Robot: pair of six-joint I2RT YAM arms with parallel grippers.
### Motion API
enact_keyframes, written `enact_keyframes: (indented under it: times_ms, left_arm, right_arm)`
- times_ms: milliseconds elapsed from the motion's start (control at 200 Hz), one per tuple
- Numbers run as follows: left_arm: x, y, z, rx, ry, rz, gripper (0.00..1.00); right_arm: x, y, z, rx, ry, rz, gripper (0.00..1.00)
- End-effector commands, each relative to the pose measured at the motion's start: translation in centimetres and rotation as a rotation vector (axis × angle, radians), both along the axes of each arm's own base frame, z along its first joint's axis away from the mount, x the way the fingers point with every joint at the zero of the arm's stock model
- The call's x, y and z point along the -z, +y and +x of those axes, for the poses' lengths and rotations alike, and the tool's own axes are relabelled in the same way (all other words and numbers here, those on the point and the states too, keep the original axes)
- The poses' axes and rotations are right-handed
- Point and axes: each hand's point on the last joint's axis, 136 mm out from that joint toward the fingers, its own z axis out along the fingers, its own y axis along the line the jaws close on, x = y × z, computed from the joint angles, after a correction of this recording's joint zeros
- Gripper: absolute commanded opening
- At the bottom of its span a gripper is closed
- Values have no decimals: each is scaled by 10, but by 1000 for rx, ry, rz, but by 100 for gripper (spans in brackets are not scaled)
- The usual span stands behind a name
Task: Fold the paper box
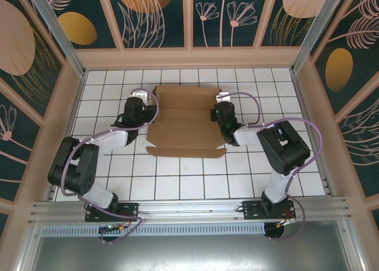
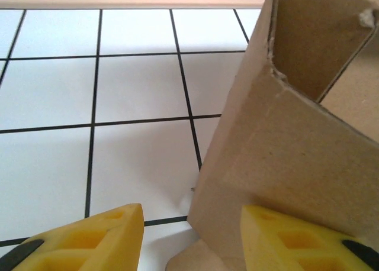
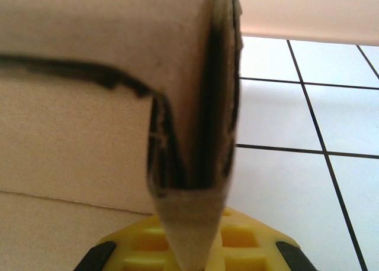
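Right wrist: right jaws pinch paper box (image 3: 89, 135) fold; left jaws apart.

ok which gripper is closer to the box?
Right. The right gripper is shut on a folded flap at the box's right edge. The left gripper is open at the box's left edge, cardboard beside one finger, not clamped.

Enclosed lab cell: gridded table (image 1: 177, 176), patterned panels (image 1: 157, 16)
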Motion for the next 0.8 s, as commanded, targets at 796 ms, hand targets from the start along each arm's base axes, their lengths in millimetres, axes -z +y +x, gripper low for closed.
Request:
enact_keyframes:
  times_ms: [796]
  left_arm:
    - [-17,-15,42,155,-80,34,57]
  right_arm:
    - [64,2,-41,-107,204,-130,0]
